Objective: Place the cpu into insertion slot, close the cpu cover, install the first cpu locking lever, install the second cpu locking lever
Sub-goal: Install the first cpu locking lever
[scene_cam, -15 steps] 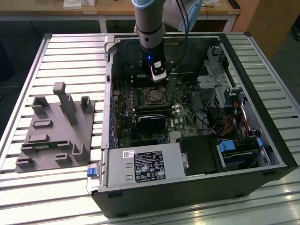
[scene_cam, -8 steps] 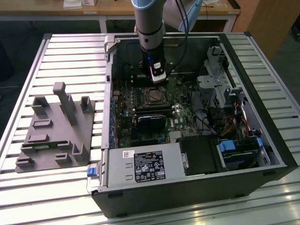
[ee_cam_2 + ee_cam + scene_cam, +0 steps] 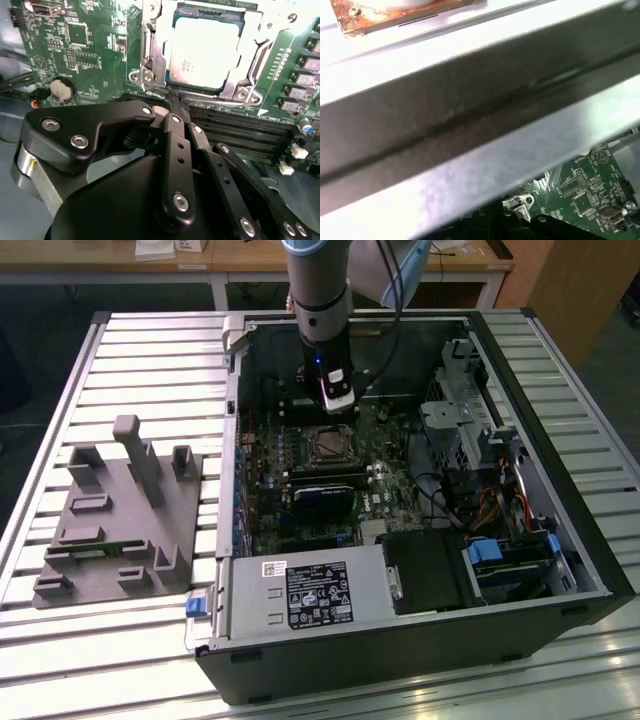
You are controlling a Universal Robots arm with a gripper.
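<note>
A: Start with the big picture. Where does the arm stand?

B: In the exterior view the arm reaches down into the open computer case [image 3: 590,570], and the gripper [image 3: 338,408] hangs over the green motherboard [image 3: 270,495], just beyond the insertion slot [image 3: 331,443] as that camera looks at it.

A: And from the gripper itself?

B: In the second wrist view the gripper [image 3: 171,100] has its two black fingers [image 3: 177,145] drawn together to a narrow tip, with nothing between them that I can see. The slot [image 3: 150,75] lies directly ahead of that tip, close by.

A: The cpu?

B: The cpu [image 3: 202,52] already lies flat in the slot, silvery top up. The cpu cover [image 3: 252,42] appears to be down around it, its window framing the chip, though I can't tell whether it is fully seated.

A: So what matters most?

B: My judgement: the tip points at the near edge of the socket frame, between its two corner screws [image 3: 148,76]. The memory slots [image 3: 240,132] run crosswise just beside the fingers, parallel to that edge.
</note>
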